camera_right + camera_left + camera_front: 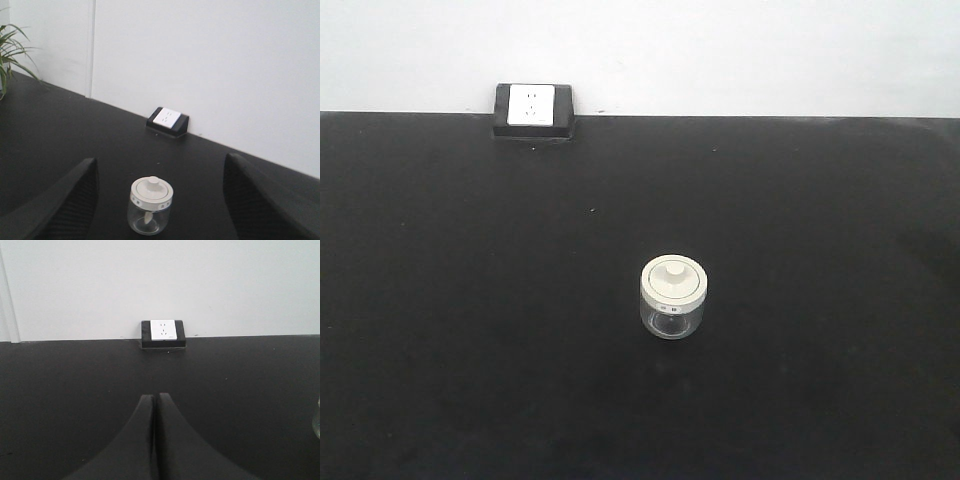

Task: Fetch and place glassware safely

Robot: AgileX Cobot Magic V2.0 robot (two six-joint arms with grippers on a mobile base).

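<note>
Clear jar w/ cream lid, black table.

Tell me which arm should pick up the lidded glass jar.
Right, probably. The right gripper is open, and the glass jar sits between its fingers and just ahead. The left gripper is shut and faces the wall socket, with the jar barely at its view's right edge.

Low in the left wrist view, the left pincer shows two smooth matte black fingers tapering to narrow tips. In the right wrist view's lower corners, the right pincer has broad black fingers with finely dimpled inner faces and rounded tops.
</note>
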